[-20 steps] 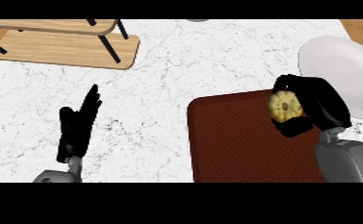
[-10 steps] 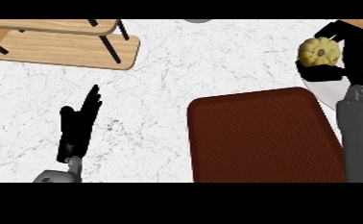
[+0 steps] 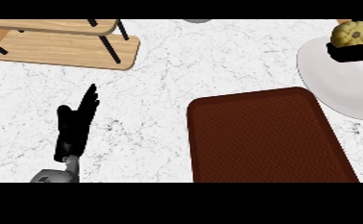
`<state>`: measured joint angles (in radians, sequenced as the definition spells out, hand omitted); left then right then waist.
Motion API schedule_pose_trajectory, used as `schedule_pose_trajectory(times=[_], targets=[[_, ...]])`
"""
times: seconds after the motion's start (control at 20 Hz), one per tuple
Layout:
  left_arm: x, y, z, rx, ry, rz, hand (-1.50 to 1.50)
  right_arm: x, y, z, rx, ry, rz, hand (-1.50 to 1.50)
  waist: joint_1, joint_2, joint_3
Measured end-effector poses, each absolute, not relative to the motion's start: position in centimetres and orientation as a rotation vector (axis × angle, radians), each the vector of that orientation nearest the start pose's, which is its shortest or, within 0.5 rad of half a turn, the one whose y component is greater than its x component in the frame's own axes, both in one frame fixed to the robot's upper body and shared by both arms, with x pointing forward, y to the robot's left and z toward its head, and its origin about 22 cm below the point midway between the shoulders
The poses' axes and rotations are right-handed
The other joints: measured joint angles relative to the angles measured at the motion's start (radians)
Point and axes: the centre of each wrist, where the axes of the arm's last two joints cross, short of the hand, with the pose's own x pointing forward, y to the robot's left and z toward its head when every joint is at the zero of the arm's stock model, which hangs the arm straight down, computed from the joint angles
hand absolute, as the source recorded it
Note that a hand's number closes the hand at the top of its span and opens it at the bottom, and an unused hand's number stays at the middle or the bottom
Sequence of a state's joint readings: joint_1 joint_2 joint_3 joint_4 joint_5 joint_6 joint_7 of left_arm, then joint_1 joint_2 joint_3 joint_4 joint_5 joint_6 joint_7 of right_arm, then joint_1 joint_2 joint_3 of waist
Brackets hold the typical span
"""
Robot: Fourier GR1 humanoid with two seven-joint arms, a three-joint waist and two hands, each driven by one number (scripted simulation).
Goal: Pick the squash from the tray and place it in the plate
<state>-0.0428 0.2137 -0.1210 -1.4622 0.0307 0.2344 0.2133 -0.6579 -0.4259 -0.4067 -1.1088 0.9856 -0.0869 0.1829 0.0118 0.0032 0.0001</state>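
At the far left, 1 wooden rack with 2 solid tiers and dark legs sits on the white marble counter, filling the upper-left corner. Below it, down at the lower left, 1 left hand rests over the counter, fingers straight and pointing up the view, grasping nothing, well apart from everything else.

Moving right, there's a wide stretch of bare marble between that hand and the 1 dark red tray. The tray is rectangular with rounded corners and a raised rim, its long side running up and down the view with a slight tilt, its lower end cut by the bottom edge. At the very top centre, a small grey rounded shape peeks in, too little of it to tell what it is.

Now the right edge: 1 white plate, only partly in view, its lower-left rim just beside the tray's upper-right corner. Above the plate's upper part, 1 yellow, bumpy squash sits at the top right corner, clasped from below by the black fingers of the right hand. The squash shows only in part, so its long axis cannot be told.
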Motion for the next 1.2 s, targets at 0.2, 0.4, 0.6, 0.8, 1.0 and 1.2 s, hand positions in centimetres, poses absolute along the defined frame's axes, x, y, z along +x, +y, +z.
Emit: schedule_pose_trajectory(times=[0.2, 0.4, 0.6, 0.8, 1.0, 1.2], targets=[[24.9, 24.9, -1.0, 0.235, -1.288, -0.04, 0.0, 38.3, -39.1, 13.9, -1.32, -1.273, 0.425, 1.5, 0.004, 0.001, 0.0], [25.4, 24.7, -1.2, 0.238, -1.289, -0.042, 0.0, 38.3, -41.5, 12.4, -1.324, -1.216, 0.439, 1.5, 0.006, 0.003, 0.001], [25.3, 24.7, -1.0, 0.228, -1.296, -0.052, 0.0, 38.1, -43.5, 10.9, -1.26, -1.135, 0.467, 1.5, 0.015, 0.007, 0.001], [25.3, 24.8, -1.0, 0.226, -1.302, -0.057, 0.0, 37.6, -44.8, 9.7, -1.139, -1.072, 0.501, 1.5, 0.02, 0.009, 0.002], [25.2, 24.6, -1.0, 0.221, -1.303, -0.061, 0.0, 36.6, -46.2, 8.4, -1.036, -0.965, 0.555, -1.5, 0.025, 0.011, 0.002], [25.7, 24.3, -1.2, 0.221, -1.301, -0.062, 0.0, 36.2, -47.0, 8.1, -0.951, -0.986, 0.603, -1.5, 0.026, 0.012, 0.003]])
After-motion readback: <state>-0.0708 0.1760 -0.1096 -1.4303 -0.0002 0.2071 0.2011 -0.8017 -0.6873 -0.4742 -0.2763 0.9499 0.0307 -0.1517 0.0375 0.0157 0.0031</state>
